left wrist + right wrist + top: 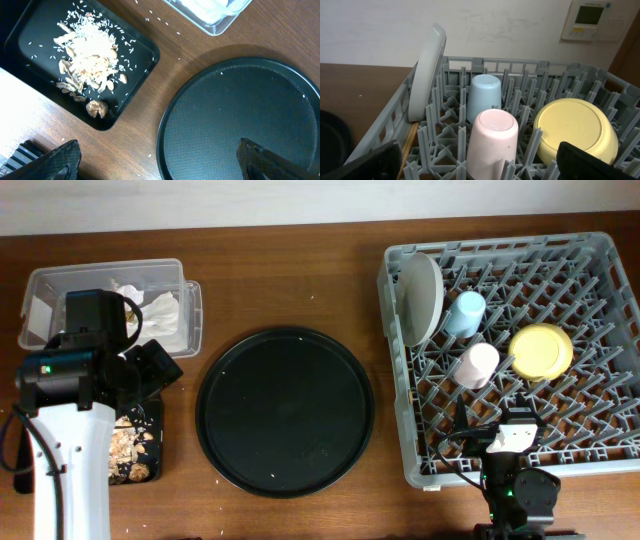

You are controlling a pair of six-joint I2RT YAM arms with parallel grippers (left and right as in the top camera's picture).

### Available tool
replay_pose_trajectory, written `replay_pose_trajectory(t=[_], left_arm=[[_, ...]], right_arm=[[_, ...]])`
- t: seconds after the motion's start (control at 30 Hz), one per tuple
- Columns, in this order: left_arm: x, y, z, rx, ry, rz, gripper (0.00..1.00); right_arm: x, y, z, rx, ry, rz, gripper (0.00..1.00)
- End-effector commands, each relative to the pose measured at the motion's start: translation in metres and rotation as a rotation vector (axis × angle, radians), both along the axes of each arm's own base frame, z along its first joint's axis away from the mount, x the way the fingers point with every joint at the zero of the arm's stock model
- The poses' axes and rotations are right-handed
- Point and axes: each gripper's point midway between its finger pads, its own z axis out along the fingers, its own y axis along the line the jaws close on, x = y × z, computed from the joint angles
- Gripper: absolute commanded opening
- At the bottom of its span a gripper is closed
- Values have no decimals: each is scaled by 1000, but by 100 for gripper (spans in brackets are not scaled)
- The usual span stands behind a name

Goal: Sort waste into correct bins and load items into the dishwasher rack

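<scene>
The dishwasher rack [590,420] sits at the table's right edge. It holds the grey plate [420,298] upright against its left wall, the light-blue cup [465,312] and pink cup [477,364] upside down, and the yellow bowl [541,350] bottom up.

The right hand [481,162] hangs open and empty just before the pink cup. A careless pull-out could clip that cup or jolt the rack, and the plate, propped only by pegs and wall, looks likely to tip.

The left hand [159,162] is open and empty too, over the table between the shallow black tray [145,55] near the left edge and the round tray [240,115].

In the shallow tray a brown crumpled lump [97,108], perhaps a wrapper, lies beside the food scraps [90,55]. If so, it is mis-sorted. Loose grains dot the table and may be missed.
</scene>
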Motion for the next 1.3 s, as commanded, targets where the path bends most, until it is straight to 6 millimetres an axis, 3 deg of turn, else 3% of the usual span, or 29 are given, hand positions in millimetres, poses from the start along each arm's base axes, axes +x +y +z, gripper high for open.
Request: replay_pose_trajectory(t=[0.0,0.57,0.97,1.13,1.27], left_arm=[[1,1,3,0,-10,6,99],[1,1,3,1,-11,6,99],[-13,3,5,28,-23,1,99],[-18,-4,-9,65,-90,-109,99],[-17,-28,-29,59,-258,-265,99]], right_arm=[[0,-4,-3,-9,2,-19,99],[0,-4,-3,-9,2,-19,99],[0,-4,-3,-9,2,-19,99],[0,-4,-3,-9,2,-19,99],[0,-4,-3,-9,2,-19,99]])
